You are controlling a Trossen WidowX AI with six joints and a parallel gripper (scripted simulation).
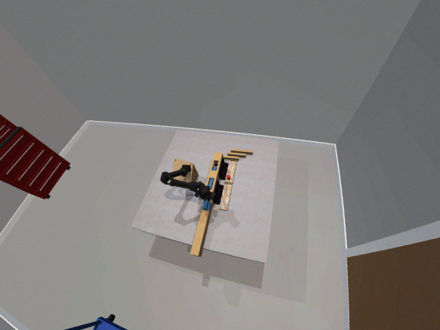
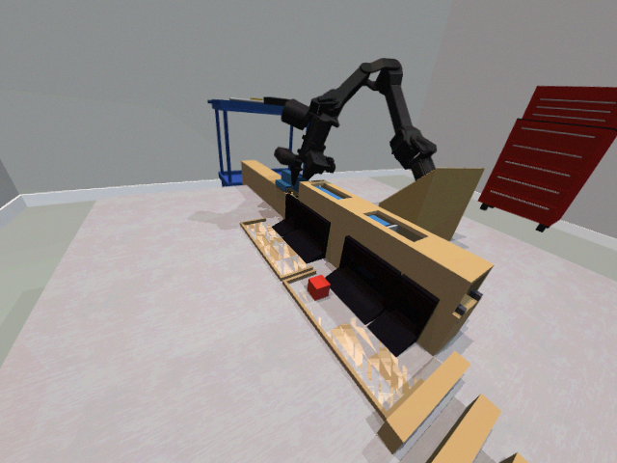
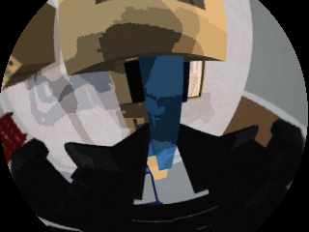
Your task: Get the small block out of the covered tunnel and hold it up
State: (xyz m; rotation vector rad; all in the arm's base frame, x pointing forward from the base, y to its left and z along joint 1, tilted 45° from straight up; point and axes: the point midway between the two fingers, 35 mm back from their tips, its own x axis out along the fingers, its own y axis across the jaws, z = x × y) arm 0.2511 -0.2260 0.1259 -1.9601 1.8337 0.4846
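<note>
One sideways reach, blue bar to red block.
Clamping the gripper [image 1: 210,198] [image 2: 299,181] [image 3: 160,126] on the blue bar [image 1: 205,205] [image 2: 287,182] [image 3: 165,87], apparently part of the cage, at the end of the tunnel [image 1: 218,157] [image 2: 450,254] [image 3: 145,26]; needing, by judgement, to release and cross the bar's long axis, running lower left to upper right in the top view, toward the red block [image 1: 228,177] [image 2: 318,287], lying outside, up and right of the gripper.

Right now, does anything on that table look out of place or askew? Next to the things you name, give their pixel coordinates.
Yes, maybe: a red block [image 1: 228,177] [image 2: 318,287] lies outside the wooden tunnel [image 1: 218,159] [image 2: 423,249], by the framed tray beside it. The task's block belongs inside, so it looks stray, though I cannot tell whether it is that block.
</note>
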